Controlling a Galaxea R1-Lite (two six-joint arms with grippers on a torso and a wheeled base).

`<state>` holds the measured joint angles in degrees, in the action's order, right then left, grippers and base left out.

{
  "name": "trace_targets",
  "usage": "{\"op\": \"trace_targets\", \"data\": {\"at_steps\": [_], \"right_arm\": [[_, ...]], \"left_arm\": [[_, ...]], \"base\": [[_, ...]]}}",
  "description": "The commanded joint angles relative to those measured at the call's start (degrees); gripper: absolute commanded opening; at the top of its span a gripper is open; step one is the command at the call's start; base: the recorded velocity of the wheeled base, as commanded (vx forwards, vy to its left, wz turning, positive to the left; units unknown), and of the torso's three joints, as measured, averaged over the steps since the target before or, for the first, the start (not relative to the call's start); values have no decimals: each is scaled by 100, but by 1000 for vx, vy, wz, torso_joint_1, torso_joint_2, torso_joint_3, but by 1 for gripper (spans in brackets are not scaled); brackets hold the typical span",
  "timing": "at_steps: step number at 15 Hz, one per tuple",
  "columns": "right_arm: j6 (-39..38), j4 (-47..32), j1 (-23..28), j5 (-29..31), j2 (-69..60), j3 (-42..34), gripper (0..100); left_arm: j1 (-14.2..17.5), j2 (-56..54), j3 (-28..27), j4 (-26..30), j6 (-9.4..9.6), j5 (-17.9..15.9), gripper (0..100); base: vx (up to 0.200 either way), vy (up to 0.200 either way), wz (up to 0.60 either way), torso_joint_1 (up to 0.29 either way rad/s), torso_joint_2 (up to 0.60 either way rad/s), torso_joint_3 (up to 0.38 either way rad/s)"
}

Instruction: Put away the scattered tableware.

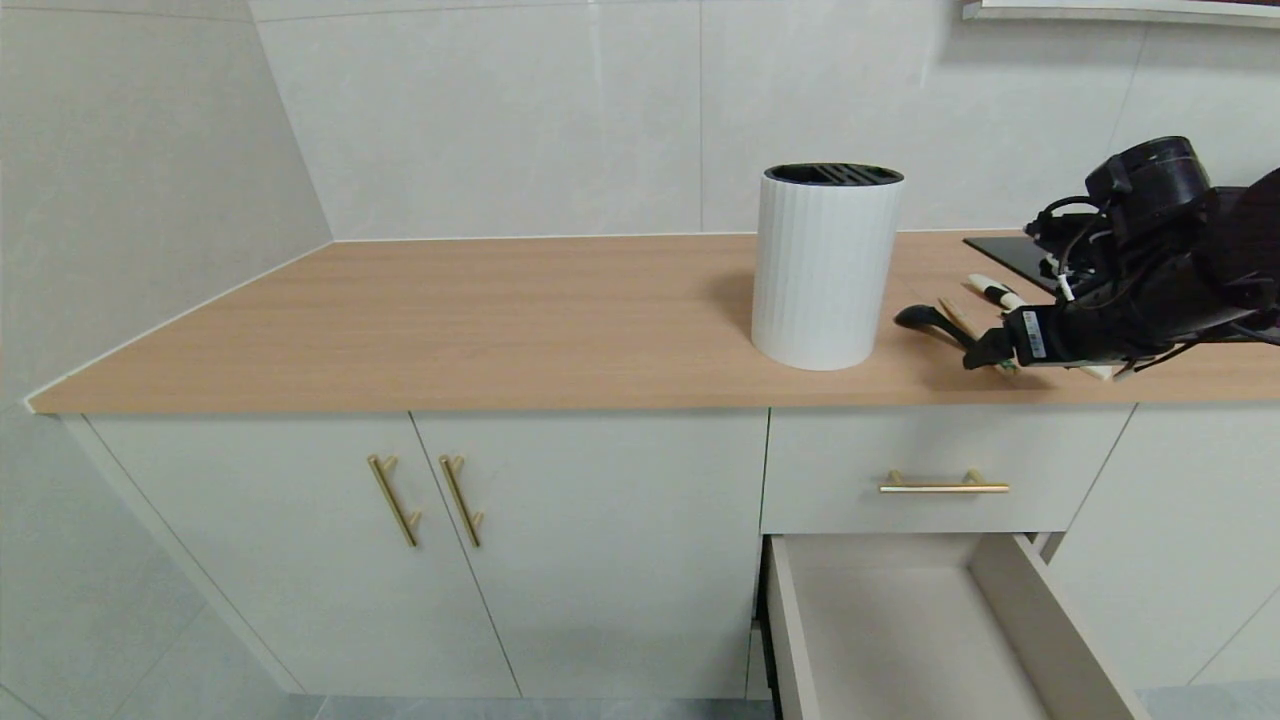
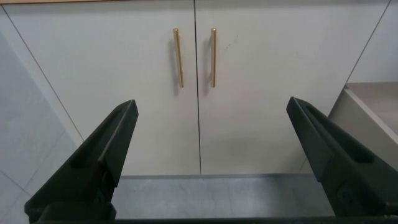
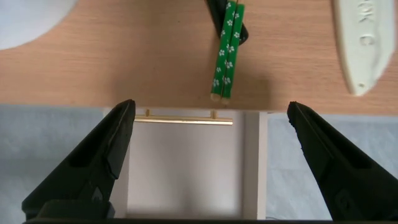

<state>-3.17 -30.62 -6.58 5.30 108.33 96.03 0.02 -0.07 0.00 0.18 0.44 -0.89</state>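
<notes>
A pair of green flowered chopsticks [image 3: 227, 50] lies on the wooden counter [image 1: 500, 310], its tips near the front edge. A black utensil [image 1: 925, 318] lies under and beside them, next to a white-handled utensil [image 3: 360, 43]. My right gripper [image 3: 211, 112] hovers open just above the counter edge, over the chopsticks' near end, holding nothing; in the head view the right gripper [image 1: 988, 352] sits right of the white ribbed holder [image 1: 825, 265]. My left gripper [image 2: 211, 106] is open and empty, low in front of the cabinet doors [image 2: 199, 93].
Below the counter at the right a drawer [image 1: 930, 620] stands pulled out and bare inside, under a shut drawer with a gold handle [image 1: 943, 487]. A flat black panel [image 1: 1005, 255] lies at the back right. The counter left of the holder is free.
</notes>
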Motion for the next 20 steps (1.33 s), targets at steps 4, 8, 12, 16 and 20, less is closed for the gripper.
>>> {"op": "trace_targets", "data": {"at_steps": [4, 8, 12, 16, 20], "right_arm": [[1, 39, 8, 6, 347, 101, 100], [1, 92, 17, 15, 382, 109, 100], [-17, 92, 87, 15, 470, 197, 100], [-87, 92, 105, 6, 497, 241, 0], [-87, 92, 105, 6, 444, 241, 0]], "left_arm": [[6, 7, 0, -1, 0, 1, 100], [6, 7, 0, -1, 0, 1, 100], [6, 7, 0, -1, 0, 1, 100], [-2, 7, 0, -1, 0, 1, 100], [6, 7, 0, -1, 0, 1, 100]], "base": [[0, 0, 0, 0, 0, 0], [0, 0, 0, 0, 0, 0], [0, 0, 0, 0, 0, 0], [0, 0, 0, 0, 0, 0], [0, 0, 0, 0, 0, 0]]}}
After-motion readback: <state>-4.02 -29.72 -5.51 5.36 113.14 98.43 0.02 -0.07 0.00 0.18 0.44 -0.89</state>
